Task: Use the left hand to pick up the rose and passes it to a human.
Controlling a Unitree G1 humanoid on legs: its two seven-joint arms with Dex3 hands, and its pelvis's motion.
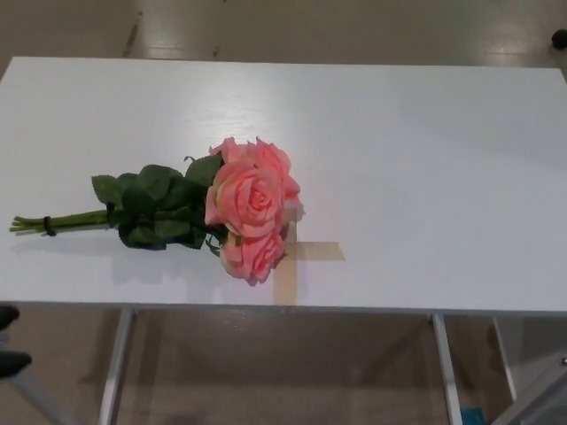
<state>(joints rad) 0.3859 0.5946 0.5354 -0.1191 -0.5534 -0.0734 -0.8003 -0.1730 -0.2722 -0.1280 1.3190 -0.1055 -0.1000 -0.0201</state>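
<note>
The rose [248, 205] bunch lies flat on the white desk [425, 159], blooms touching a tape cross [306, 257], stems pointing left, while the left hand [11, 341] shows only as dark tips at the lower-left edge, its grip unreadable.

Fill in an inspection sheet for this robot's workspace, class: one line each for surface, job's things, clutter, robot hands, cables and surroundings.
Surface: white table, flat, with a tan tape cross near the front edge.
Job's things: pink rose bunch lying on its side, blooms over the tape cross, stems pointing to the robot's left and tied with a dark band.
Clutter: nothing seen.
Robot hands: dark fingertips of the left robot hand show at the lower left corner, below the table edge; open or shut cannot be told. Right robot hand not in view.
Cables: nothing seen.
Surroundings: bare floor beyond the table, metal table legs below.
</note>
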